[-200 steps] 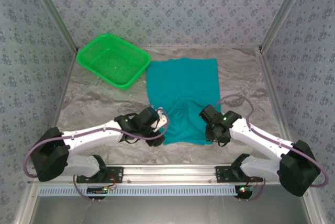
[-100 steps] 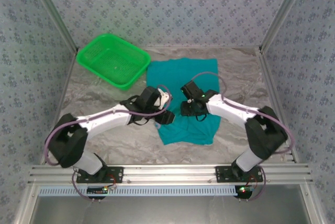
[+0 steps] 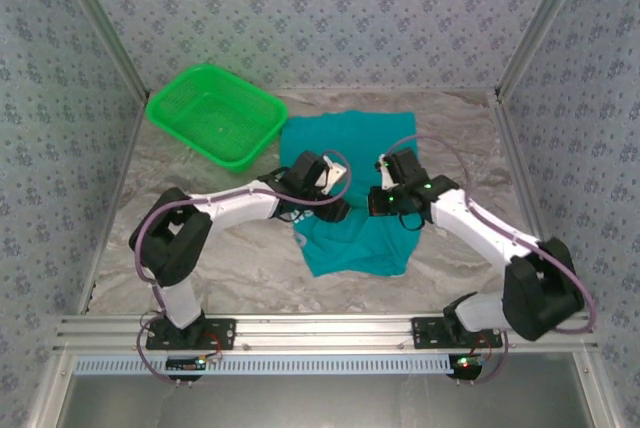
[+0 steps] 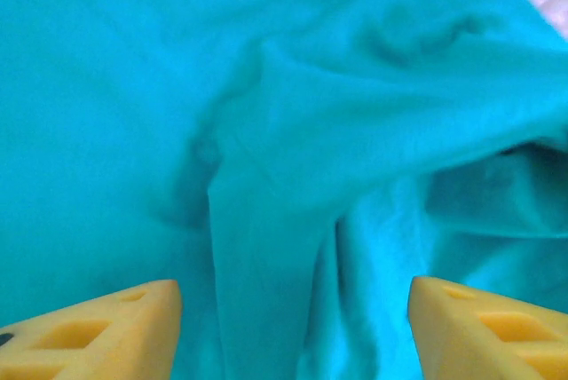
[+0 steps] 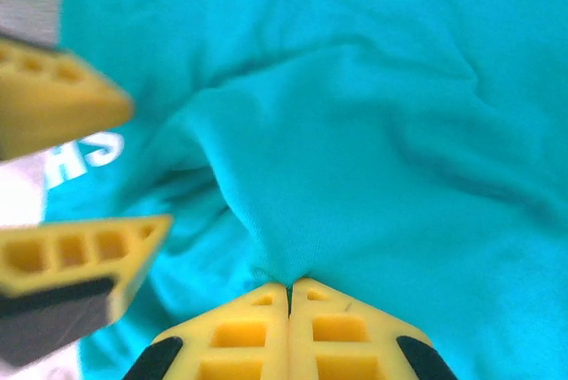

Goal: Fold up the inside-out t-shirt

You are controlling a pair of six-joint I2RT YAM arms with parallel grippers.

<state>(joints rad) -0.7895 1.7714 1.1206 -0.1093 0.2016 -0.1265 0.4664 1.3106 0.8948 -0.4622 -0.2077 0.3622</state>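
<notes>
Near edge of table (image 3: 200, 263) bare. Mid-table I see the teal t-shirt (image 3: 352, 143) lying rumpled. Right gripper (image 5: 288, 298) is pinched closed on a ridge of it. Left gripper (image 4: 293, 298) is just beside, spread wide over the cloth and gripping nothing. Far left: green basket (image 3: 213, 114).

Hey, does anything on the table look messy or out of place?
Yes. The teal cloth t-shirt is not lying flat: its middle is bunched into ridges, one pinched in the shut right hand, beside the open left hand. White lettering peeks out under a fold.
</notes>
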